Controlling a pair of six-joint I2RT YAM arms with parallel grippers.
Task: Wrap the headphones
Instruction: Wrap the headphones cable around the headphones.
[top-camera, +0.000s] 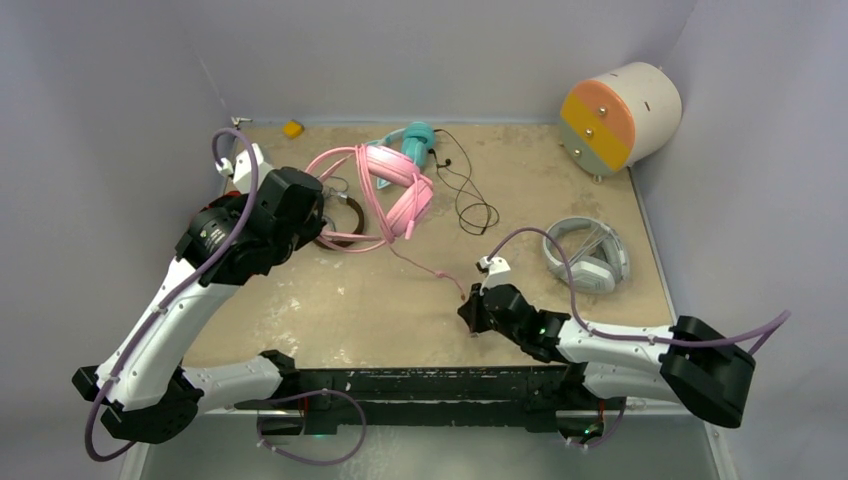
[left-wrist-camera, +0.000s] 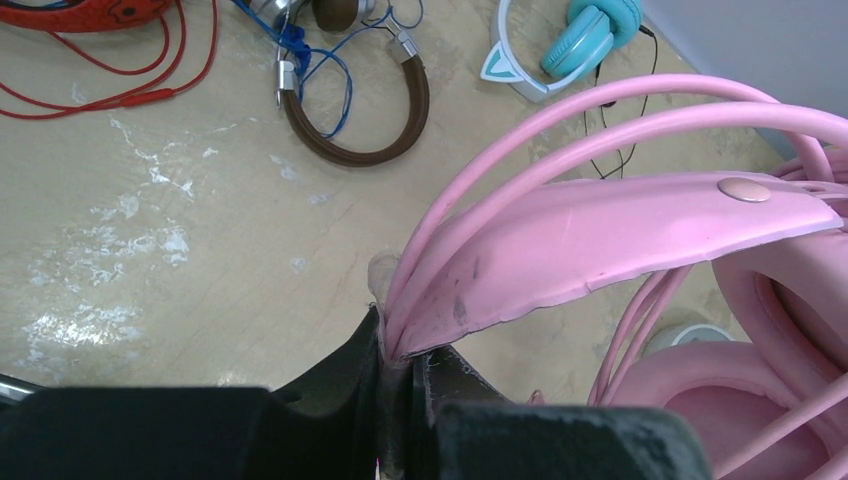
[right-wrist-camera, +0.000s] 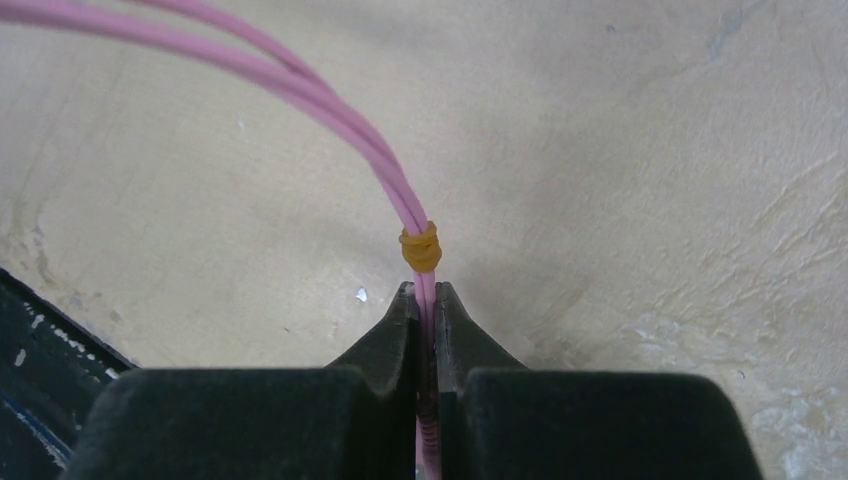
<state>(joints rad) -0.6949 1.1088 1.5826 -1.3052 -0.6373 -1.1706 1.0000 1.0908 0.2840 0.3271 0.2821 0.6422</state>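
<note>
Pink headphones (top-camera: 392, 188) are held up by the left claw, well above the table (top-camera: 300, 310), just right of the left arm's wrist. Headband arches left to right in the overhead view, with the ear cups hanging at its right, near end.

Left claw (left-wrist-camera: 402, 352): jaws pressed together on the end of the pink headband, where the padded band and its two thin hoops converge. From the wrist view the band fans up and to the right, away from the jaws.

Pink cable (top-camera: 428, 264) leaves the cups and runs in a diagonal line, far-left to near-right, down to the right claw (right-wrist-camera: 425, 300) close to the table's near edge. It looks fairly straight between the two.

Right claw: jaws nipped shut on the doubled cable, which runs lengthwise between the tips. A yellow band (right-wrist-camera: 421, 247) binds the two strands just beyond the tips; past it the strands curve off up and left.

Others on the table:
- brown headphones (left-wrist-camera: 372, 132) with blue cord, beside the pink pair
- teal headphones (top-camera: 416, 140), far side
- grey-white headphones (top-camera: 588, 256), right side, well apart from the cable
- red headphones (left-wrist-camera: 80, 12), only partly in view
</note>
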